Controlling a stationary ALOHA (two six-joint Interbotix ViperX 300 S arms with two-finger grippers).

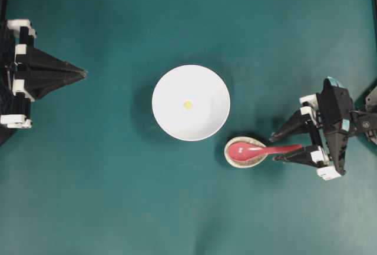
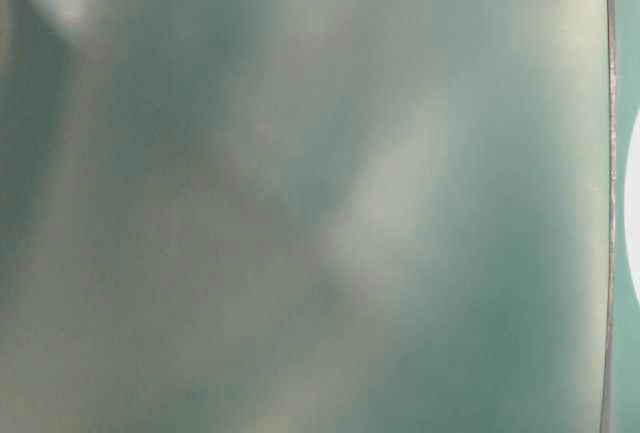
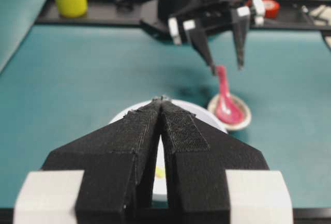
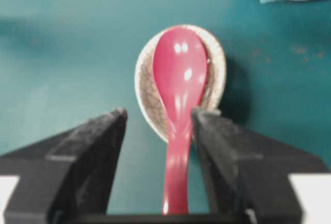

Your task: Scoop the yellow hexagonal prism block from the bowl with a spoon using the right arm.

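1. Nearest the right wrist camera, the spoon (image 4: 179, 105) has its handle running between the jaws of the right gripper (image 4: 159, 125), which stand wide apart. One pad is just beside or perhaps touching the handle; nothing is clamped.
2. The spoon's scoop rests in the small speckled dish (image 1: 244, 152), towards the table's near-right part in the overhead view.
3. The yellow hexagonal prism block (image 1: 188, 105) lies inside the bowl (image 1: 171, 122), near the table's middle, just beside the dish.
4. Judged step: taking hold of the spoon, before any scooping. The next move calls for closing squarely on the handle, lifting without tipping the dish, then carrying the scoop over the bowl's rim.
5. The left gripper (image 1: 82, 73) sits pinched together and empty by the table's left edge.
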